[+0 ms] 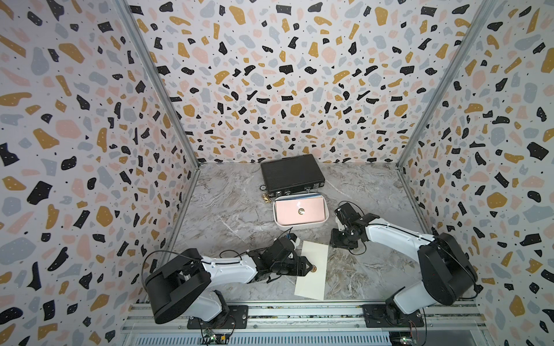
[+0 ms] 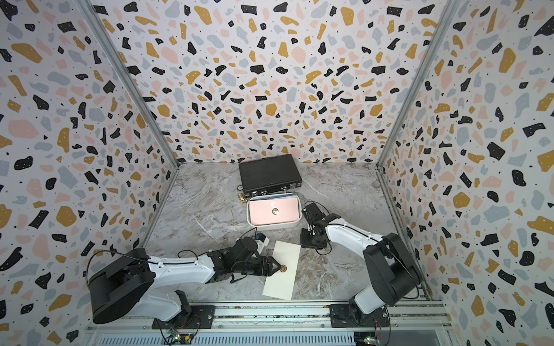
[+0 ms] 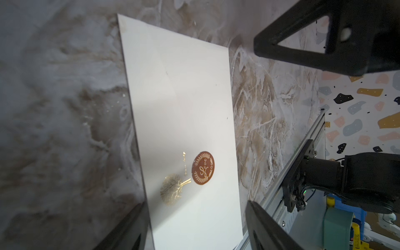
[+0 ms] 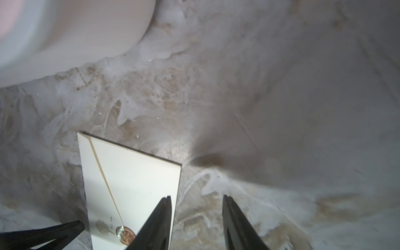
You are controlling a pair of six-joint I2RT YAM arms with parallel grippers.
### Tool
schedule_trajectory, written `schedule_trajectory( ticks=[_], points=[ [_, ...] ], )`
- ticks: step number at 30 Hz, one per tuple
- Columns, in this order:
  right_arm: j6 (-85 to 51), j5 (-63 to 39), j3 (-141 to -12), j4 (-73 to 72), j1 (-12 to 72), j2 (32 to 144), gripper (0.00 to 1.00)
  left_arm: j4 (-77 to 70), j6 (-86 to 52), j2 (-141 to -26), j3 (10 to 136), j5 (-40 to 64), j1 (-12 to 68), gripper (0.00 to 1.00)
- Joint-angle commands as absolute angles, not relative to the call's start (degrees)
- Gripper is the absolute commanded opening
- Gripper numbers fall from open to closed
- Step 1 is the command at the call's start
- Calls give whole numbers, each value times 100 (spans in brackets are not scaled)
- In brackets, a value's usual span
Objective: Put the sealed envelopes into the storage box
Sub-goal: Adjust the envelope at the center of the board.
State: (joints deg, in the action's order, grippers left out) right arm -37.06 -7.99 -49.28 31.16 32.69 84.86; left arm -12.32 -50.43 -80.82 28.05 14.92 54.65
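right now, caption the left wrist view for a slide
Open left pincer over sealed cream envelope on marble table

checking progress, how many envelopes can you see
2 in full: a cream envelope flat on the table by the left tool, a pink envelope on top in the storage box. Blue edges behind the pink suggest more hidden underneath.

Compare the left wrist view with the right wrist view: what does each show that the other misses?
Only the left wrist view: readable lettering on the round seal, the metal rail and the patterned wall. Only the right wrist view: a blurred corner of the white box. Both: the cream envelope lying flat on the marble table, with its seal showing.
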Motion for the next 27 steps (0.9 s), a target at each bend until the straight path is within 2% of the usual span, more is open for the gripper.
schedule_trajectory(
  ticks=[1,9,27],
  points=[
    [-3911,-557,-4686,3658,3568,8154,43,-846,-4843,-8102,2932,1088,5469,69],
    [-4810,-352,-4548,3398,4319,8255,41,-195,-4554,-8402,3285,936,5508,62],
    [-5959,-255,-4965,3474,4991,8975,37,-225,-4741,-8659,3359,1125,5742,53]
  ],
)
